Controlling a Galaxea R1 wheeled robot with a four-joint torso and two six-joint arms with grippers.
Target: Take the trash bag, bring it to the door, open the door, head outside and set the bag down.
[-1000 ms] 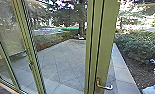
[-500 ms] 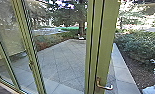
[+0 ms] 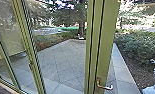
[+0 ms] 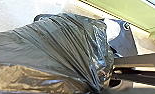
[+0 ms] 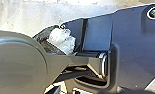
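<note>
Can see the dark trash bag (image 4: 55, 47) right at the left gripper (image 4: 100, 90), drawn into tight folds (rather shiny down one side); can't tell whether pinched there, nor the right gripper's state; past the bag from the left gripper, can spot a green frame (image 4: 123, 15)

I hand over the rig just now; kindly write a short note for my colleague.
Left claw: opening unclear; the trash bag's folds gather there, so probably held.
Right claw: state unclear.
Door handle: ahead, paved yard beyond; whether the door is open, unclear.
Seemingly done: bag lifted, brought to door.
Remaining: going out, putting it down.
</note>
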